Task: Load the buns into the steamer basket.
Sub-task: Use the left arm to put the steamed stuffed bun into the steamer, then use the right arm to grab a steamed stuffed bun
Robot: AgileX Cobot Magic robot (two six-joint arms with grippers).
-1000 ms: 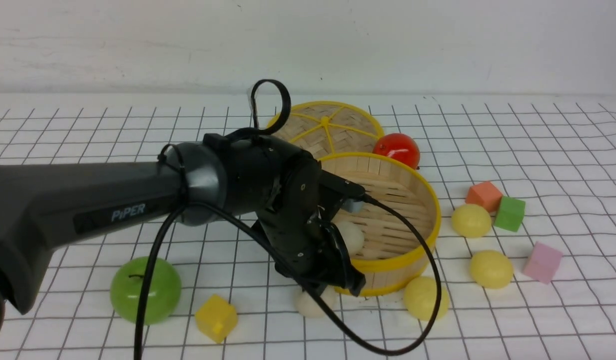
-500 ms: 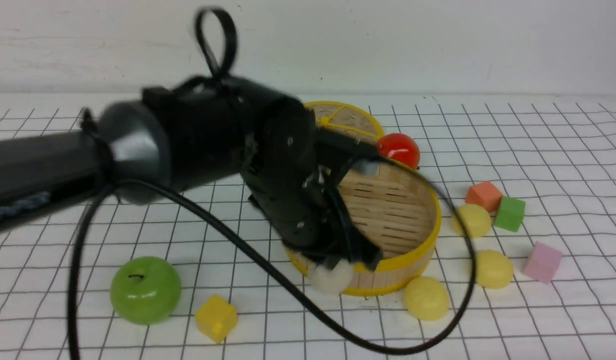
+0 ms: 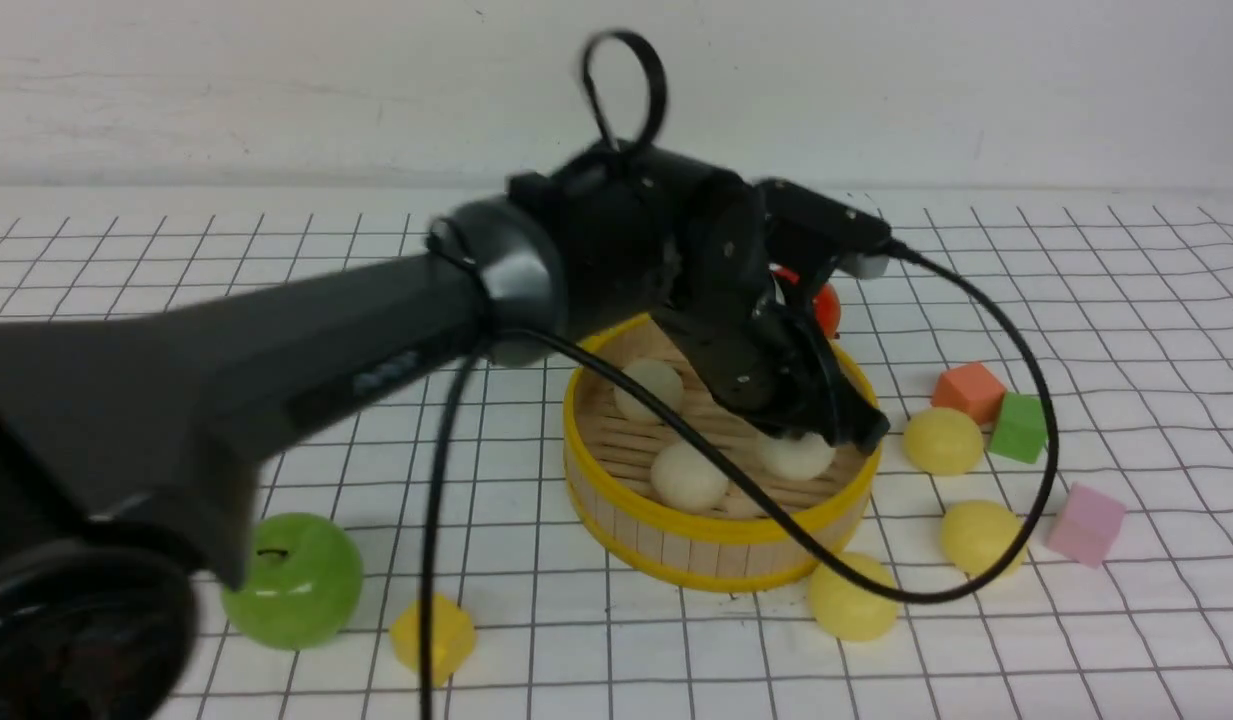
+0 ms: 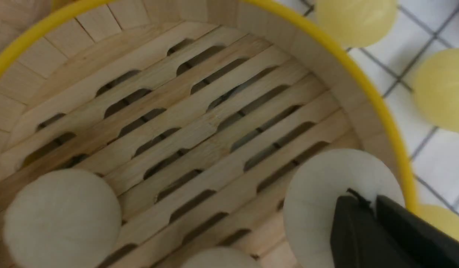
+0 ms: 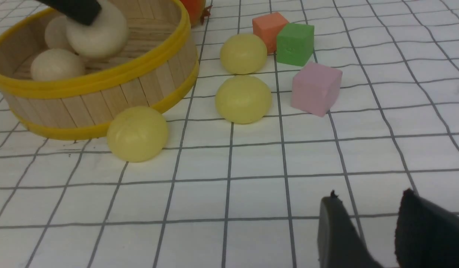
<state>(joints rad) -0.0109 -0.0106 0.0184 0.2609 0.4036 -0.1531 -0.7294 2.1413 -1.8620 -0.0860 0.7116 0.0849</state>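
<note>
The steamer basket stands mid-table and holds two cream buns. My left gripper reaches into the basket's right side, shut on a third cream bun low inside the wall. In the left wrist view the fingers pinch that bun close to the basket rim. Three pale yellow buns lie on the table right of the basket. My right gripper is open and empty over the table, not seen in the front view.
A shiny red ball sits behind the basket, mostly hidden by the arm. Orange, green and pink cubes lie at the right. A green apple and a yellow cube lie front left. The lid is hidden.
My left gripper took a cream bun from the table in front of the basket, lifted it over the front rim and carried it right into the basket.
</note>
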